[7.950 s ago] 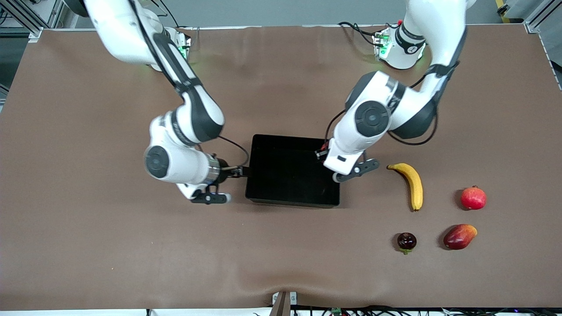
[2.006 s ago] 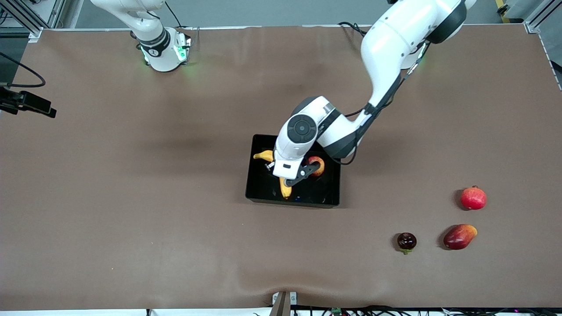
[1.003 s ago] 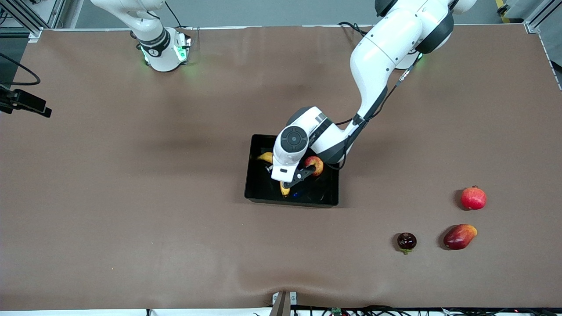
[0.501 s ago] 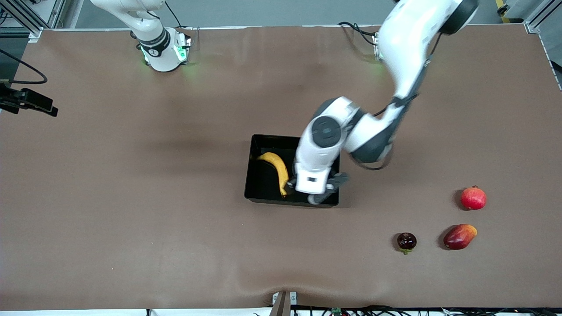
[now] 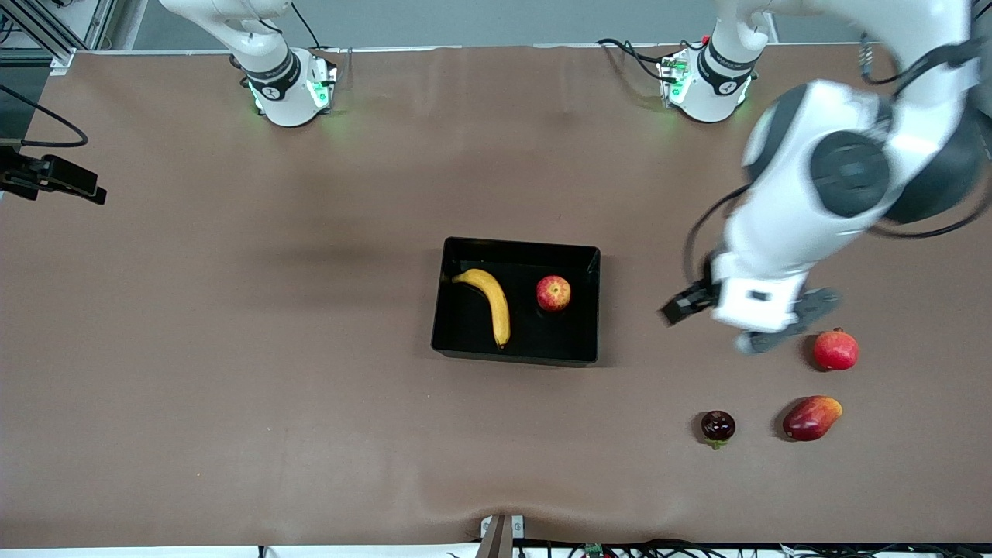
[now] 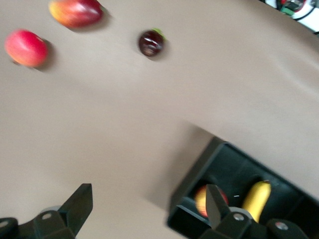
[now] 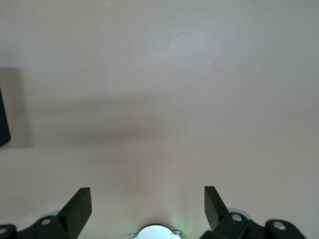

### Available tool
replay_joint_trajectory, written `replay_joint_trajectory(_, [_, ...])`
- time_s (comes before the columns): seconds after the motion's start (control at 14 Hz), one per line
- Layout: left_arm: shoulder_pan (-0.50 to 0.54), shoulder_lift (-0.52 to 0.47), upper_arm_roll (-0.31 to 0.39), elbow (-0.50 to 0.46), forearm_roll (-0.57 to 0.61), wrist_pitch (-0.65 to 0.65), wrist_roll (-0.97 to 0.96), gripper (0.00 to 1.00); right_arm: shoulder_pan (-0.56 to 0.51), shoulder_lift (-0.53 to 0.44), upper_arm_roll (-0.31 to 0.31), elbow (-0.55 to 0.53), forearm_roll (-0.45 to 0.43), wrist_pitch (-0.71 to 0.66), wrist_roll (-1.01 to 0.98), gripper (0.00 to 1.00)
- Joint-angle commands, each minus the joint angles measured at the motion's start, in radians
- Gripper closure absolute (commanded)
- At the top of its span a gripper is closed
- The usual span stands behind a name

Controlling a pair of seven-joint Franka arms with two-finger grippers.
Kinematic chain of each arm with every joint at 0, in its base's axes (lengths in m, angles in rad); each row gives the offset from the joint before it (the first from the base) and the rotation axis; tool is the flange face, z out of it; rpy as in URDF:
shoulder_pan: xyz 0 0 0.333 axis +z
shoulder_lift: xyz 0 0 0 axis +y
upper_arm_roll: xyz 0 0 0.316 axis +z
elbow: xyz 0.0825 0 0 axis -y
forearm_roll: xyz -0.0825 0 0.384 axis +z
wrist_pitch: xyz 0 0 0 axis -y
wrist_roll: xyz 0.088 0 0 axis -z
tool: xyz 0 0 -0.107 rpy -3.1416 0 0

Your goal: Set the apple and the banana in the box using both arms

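The black box sits mid-table. The yellow banana and the red-yellow apple lie in it, side by side and apart. My left gripper is open and empty, up in the air over the table between the box and a red pomegranate. In the left wrist view the gripper has its jaws wide apart, with the box, apple and banana off to one side. My right gripper waits open and empty over the table edge at the right arm's end; the right wrist view shows only bare table under it.
A red pomegranate, a red-orange mango and a small dark fruit lie toward the left arm's end, all nearer the front camera than the box. They also show in the left wrist view: pomegranate, mango, dark fruit.
The left gripper has let go of the banana beside the apple, risen out of the box and swung toward the left arm's end. The right arm has risen and moved away from the box.
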Motion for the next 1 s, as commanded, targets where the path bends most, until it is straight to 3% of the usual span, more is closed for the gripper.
replay_joint_trajectory(0.0, [0.076, -0.088, -0.008, -0.042, 0.02, -0.045, 0.163, 0.0, 0.004, 0.002, -0.002, 0.016, 0.007, -0.014, -0.006, 0.0])
replay_joint_trajectory(0.21, [0.146, -0.155, -0.008, -0.05, 0.018, -0.131, 0.334, 0.0, 0.004, 0.004, -0.002, 0.016, 0.007, -0.014, -0.006, 0.0])
replay_joint_trajectory(0.5, [0.217, -0.252, -0.013, -0.109, 0.006, -0.145, 0.483, 0.0, 0.004, 0.004, -0.002, 0.016, 0.007, -0.014, -0.006, 0.0])
replay_joint_trajectory(0.79, [0.219, -0.399, -0.002, -0.276, 0.003, -0.109, 0.558, 0.0, 0.004, 0.002, -0.002, 0.016, 0.007, -0.015, -0.006, 0.0])
replay_joint_trajectory(0.93, [0.178, -0.476, 0.064, -0.372, 0.001, -0.077, 0.583, 0.0, 0.004, 0.002, -0.002, 0.016, 0.007, -0.015, -0.007, 0.0])
